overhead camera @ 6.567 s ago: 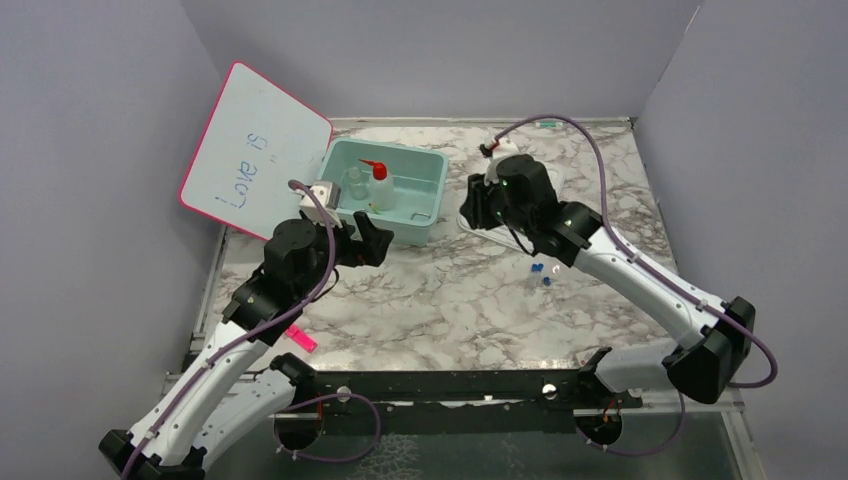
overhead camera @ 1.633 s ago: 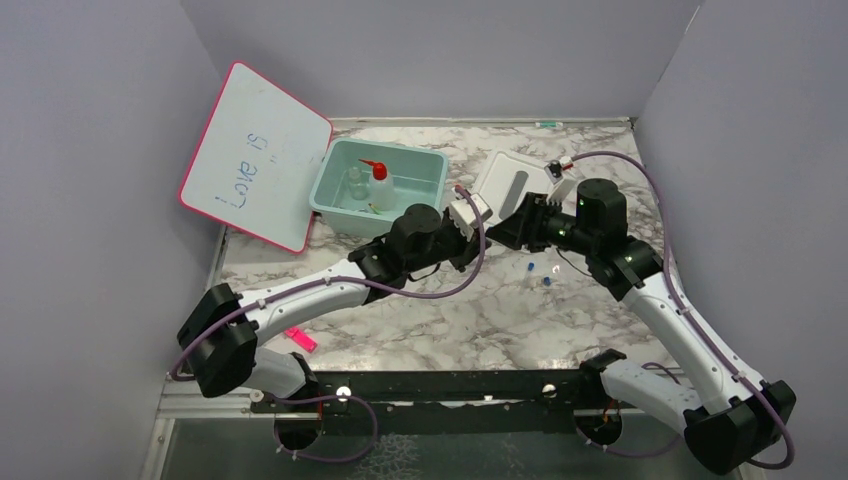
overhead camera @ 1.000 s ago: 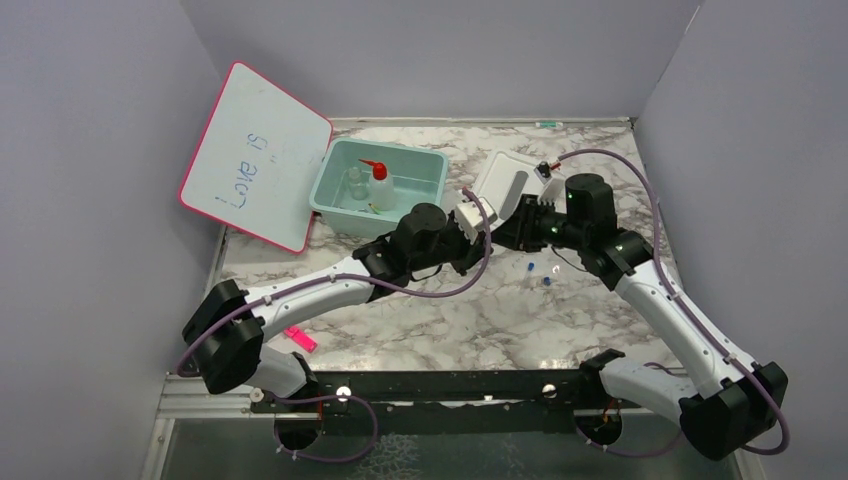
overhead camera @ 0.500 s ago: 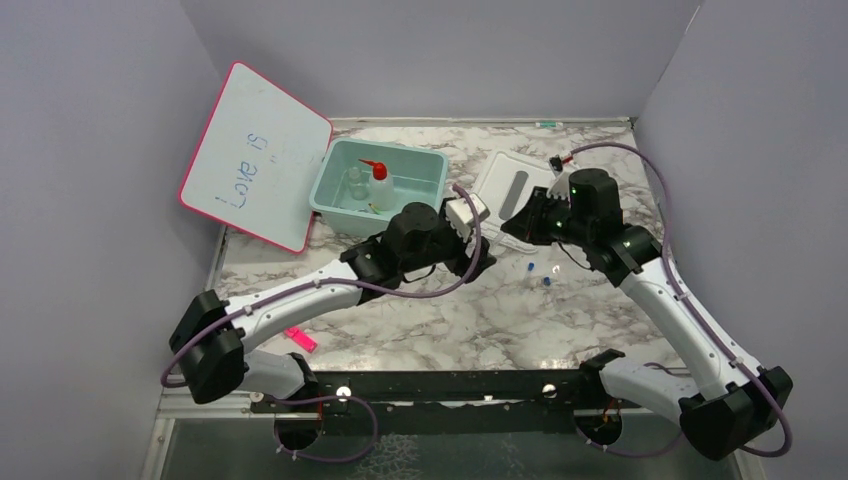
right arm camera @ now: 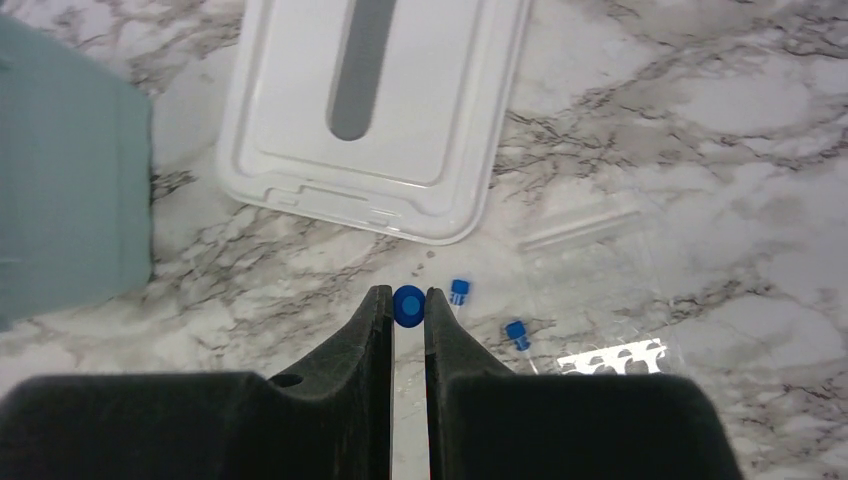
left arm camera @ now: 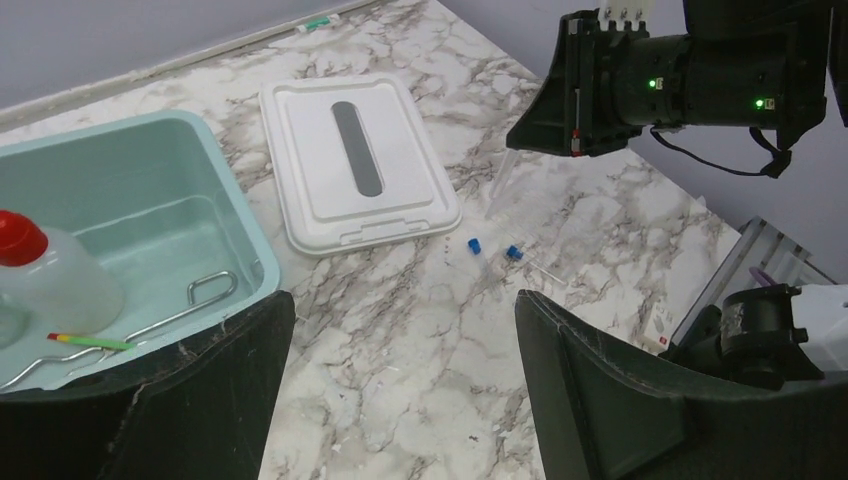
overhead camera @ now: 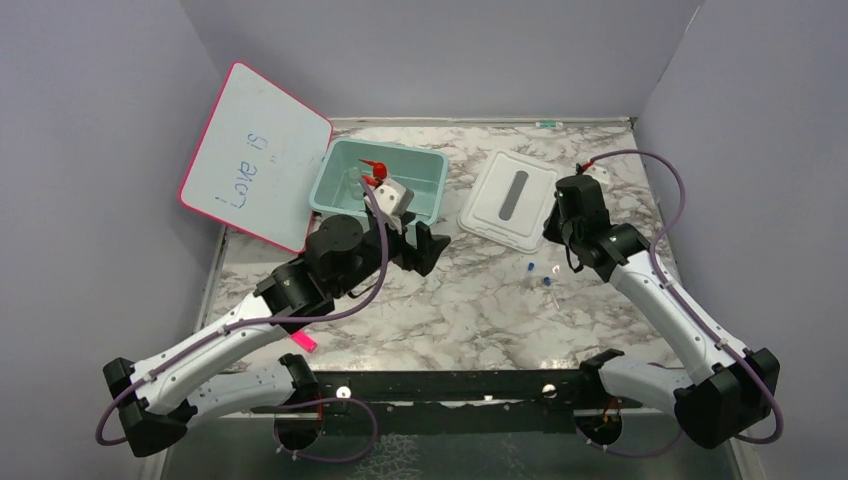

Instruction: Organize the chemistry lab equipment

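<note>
The right gripper (right arm camera: 408,294) is pinched nearly shut on a blue-capped vial (right arm camera: 408,306). The cap sits right btw the two fingertips, seen end-on from the wrist cam. From the left wrist view, the clear tube hangs down below the jaws, off the table (overhead camera: 470,310).

The two loose vials (right arm camera: 459,291) lie on the marble just beyond and to the right of those tips, close together but apart. Next to them is a clear plastic test-tube rack, its holed plate shining white. In the top view they sit near the right gripper, on the side toward the arm bases.

The left gripper (left arm camera: 402,300) is wide open and holds nothing. It sits above the table just off the near right corner of the teal bin (left arm camera: 245,235). From its own cam the bin is to the left of its fingers, and the loose vials are ahead and a bit right — well apart from it.

In the bin:
- The squeeze bottle (left arm camera: 55,290) stands upright w/ its red nozzle.
- The metal tongs (left arm camera: 175,315) lie flat on the floor beside it.
- The thin green-and-yellow stick (left arm camera: 88,342) lies near the front wall.

The white lid (left arm camera: 300,170) lies flat on the table btw the bin and the right arm — not on the bin. The whiteboard (overhead camera: 255,155) leans at the far left, and the pink highlighter (overhead camera: 301,340) lies by the left arm near the table's front edge.
</note>
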Robot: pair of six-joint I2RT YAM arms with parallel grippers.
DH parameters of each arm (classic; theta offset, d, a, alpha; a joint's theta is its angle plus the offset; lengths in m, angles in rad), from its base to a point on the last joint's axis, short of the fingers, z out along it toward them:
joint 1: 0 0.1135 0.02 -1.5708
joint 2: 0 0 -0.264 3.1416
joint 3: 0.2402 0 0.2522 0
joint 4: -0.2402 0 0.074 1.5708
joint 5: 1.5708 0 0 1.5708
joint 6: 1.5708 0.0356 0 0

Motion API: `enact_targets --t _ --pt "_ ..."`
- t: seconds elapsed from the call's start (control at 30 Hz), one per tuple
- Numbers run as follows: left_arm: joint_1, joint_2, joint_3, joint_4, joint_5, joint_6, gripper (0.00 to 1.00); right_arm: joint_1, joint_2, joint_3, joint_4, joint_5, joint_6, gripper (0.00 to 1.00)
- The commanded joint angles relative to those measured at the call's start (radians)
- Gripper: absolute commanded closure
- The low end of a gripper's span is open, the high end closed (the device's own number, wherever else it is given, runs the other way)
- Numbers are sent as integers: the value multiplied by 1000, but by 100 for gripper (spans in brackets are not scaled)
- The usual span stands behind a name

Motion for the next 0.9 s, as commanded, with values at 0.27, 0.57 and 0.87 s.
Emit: enact_targets --t 0.27,0.57,0.87 --pt "-2 -79 -114 7 34 -58 16 -51 -65 -193 102 279 178 92" --pt "-3 -68 -141 8 30 -74 15 -52 -78 -301 199 318 208 94" --pt "-3 -52 -151 23 33 -83 15 -53 -86 -336 283 361 143 95"
